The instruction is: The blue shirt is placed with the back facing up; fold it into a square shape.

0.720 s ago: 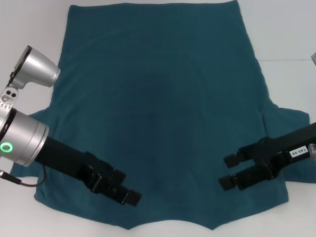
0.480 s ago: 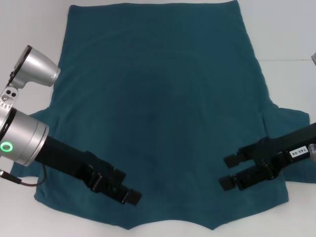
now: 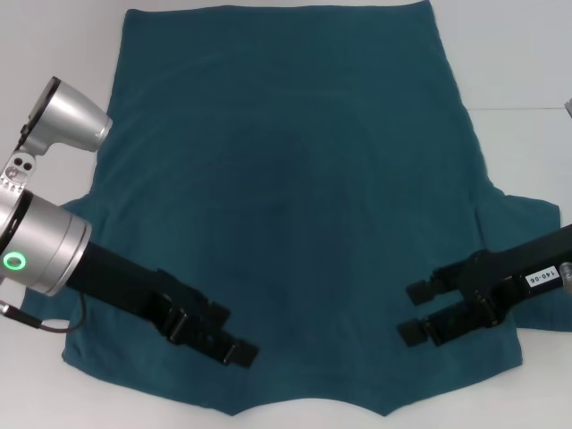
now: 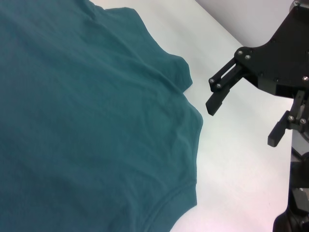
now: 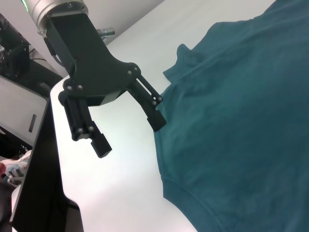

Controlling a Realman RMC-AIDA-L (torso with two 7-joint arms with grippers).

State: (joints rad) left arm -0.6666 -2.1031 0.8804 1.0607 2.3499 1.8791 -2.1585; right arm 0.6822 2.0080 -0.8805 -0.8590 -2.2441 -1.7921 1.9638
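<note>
The blue shirt (image 3: 295, 197) lies spread flat on the white table (image 3: 518, 71), plain side up, with its neckline at the near edge. My left gripper (image 3: 231, 335) hovers open over the shirt's near left shoulder area. Over the near right shoulder area my right gripper (image 3: 413, 312) is also open, and nothing sits between either pair of fingers. In the right wrist view the left gripper (image 5: 129, 134) hangs beside the shirt's edge (image 5: 251, 121). The left wrist view shows the right gripper (image 4: 244, 121) above bare table beside the shirt (image 4: 72, 121).
White table surface surrounds the shirt on the left (image 3: 54, 54) and right. The short sleeves stick out at both sides, the right one (image 3: 527, 214) behind my right arm. A dark frame (image 5: 43, 193) stands past the table's edge.
My left arm has barely shifted, and the right gripper has stayed in place. The shirt has not moved.
</note>
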